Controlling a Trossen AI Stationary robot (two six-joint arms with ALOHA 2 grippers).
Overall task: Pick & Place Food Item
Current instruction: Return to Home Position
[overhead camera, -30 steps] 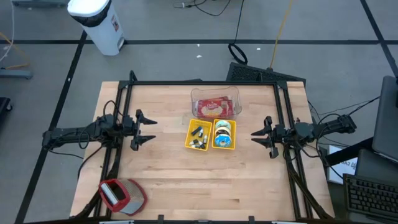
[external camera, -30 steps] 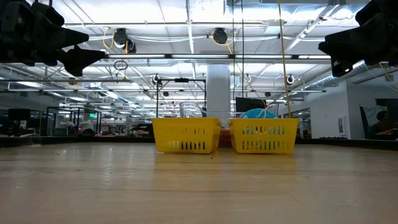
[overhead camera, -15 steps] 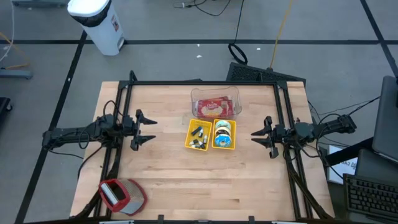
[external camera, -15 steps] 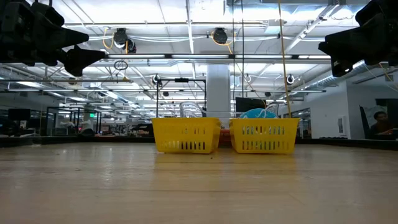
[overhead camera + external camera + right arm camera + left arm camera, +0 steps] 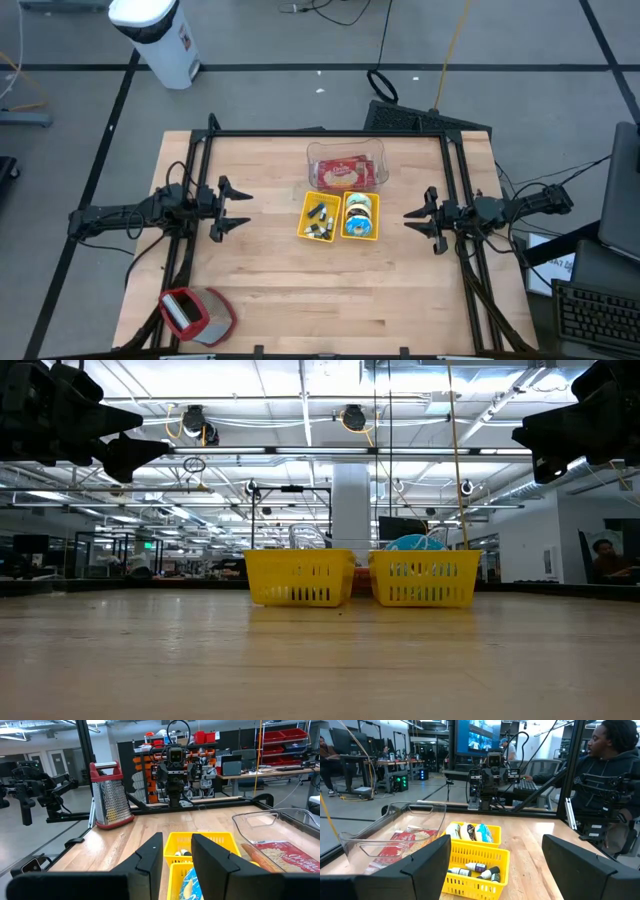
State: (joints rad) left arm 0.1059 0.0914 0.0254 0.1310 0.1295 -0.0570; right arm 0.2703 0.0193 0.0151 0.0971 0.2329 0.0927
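Two yellow baskets stand side by side on the table's middle. The left basket holds small bottles. The right basket holds blue, dark and pale toy donuts. Behind them a clear container holds a red food package. My left gripper hovers level at the table's left, open wide, pointing at the baskets. My right gripper hovers level at the table's right, its fingers a narrow gap apart, nothing between them.
A red-handled metal grater stands at the table's near left corner. A black frame runs along the far edge and both sides. A person sits beyond the table's right side. Bare wood lies in front of the baskets.
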